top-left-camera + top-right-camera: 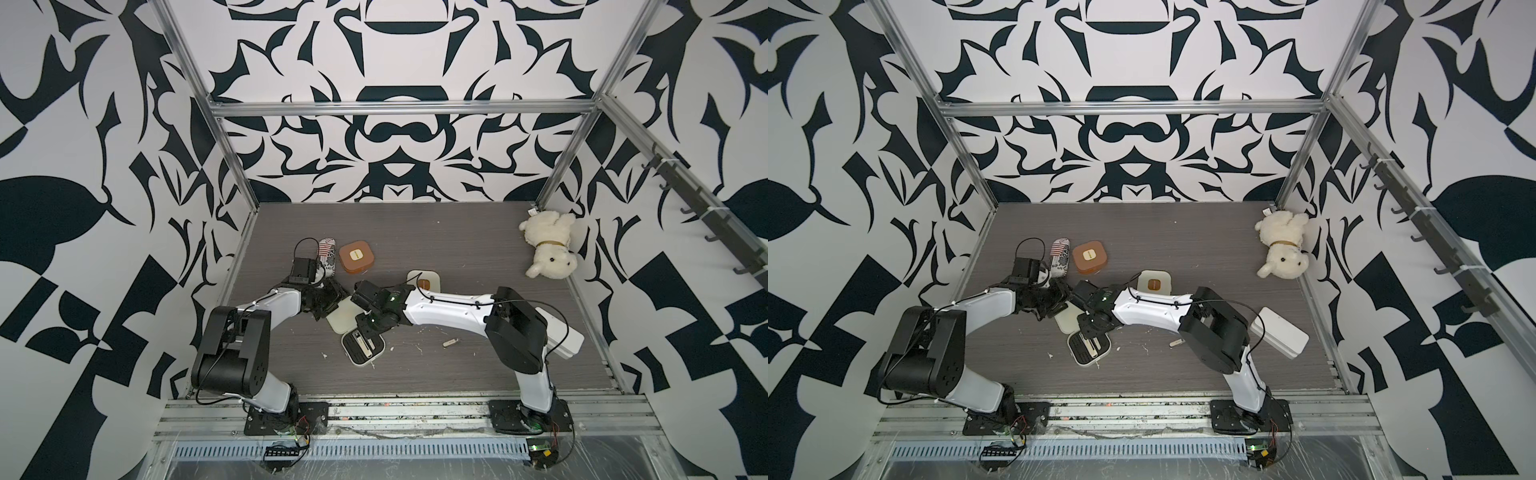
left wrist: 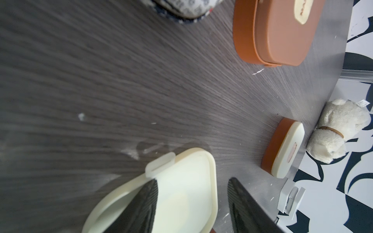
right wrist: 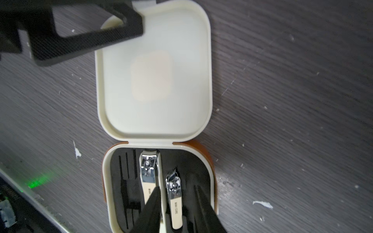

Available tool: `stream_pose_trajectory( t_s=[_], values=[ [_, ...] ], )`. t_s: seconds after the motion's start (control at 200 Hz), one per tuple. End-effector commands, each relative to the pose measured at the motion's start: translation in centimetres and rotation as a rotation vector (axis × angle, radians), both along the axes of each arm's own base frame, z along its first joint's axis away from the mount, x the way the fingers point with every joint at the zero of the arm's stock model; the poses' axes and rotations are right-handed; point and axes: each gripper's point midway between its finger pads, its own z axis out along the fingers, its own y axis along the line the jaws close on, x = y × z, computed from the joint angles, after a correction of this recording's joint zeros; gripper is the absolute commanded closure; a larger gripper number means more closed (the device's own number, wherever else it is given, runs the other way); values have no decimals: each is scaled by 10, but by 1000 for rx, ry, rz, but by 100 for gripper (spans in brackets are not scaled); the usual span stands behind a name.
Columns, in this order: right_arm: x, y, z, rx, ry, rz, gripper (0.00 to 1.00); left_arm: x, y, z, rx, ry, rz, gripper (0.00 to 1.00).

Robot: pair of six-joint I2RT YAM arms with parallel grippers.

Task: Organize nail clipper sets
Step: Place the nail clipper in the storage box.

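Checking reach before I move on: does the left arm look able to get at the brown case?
Probably yes. The brown case lies closed just beyond the left claw, bare table between them. The can sits beside it, not in the way. The claw is open over a lid.

Bends the left arm (image 1: pixel 278 300) sharply at a raised elbow and lays its forearm inward over the worktop (image 1: pixel 478 249). Holds the left hand (image 2: pixel 192 180) low, fingers spread with a clear gap. Reaches the right arm (image 1: pixel 449 309) inward from the opposite side, wrist turned down. Points the right hand (image 3: pixel 176 187) at the worktop, fingers parted. Holds both wrists close together near the middle.
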Motion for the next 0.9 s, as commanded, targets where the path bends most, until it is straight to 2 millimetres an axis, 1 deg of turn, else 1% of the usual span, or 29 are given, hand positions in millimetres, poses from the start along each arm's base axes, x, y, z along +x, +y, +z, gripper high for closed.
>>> stream_pose_trajectory(
  t_s=[0.0,0.295,0.44,0.7,0.83,0.895],
  values=[
    [0,1,2,14,5,7,70,-31,14,-28,76,142,14,40],
    [-1,3,-10,3,28,9,73,-32,14,-30,74,147,12,40],
    [0,1,-17,-6,41,2,74,-32,14,-30,74,147,11,40],
    [-2,1,-22,-7,57,5,75,-32,14,-31,76,149,11,40],
    [-3,1,-26,-15,62,5,77,-32,14,-31,73,148,10,40],
    [-3,-3,-28,-31,60,0,80,-32,14,-30,74,145,11,40]
  ],
)
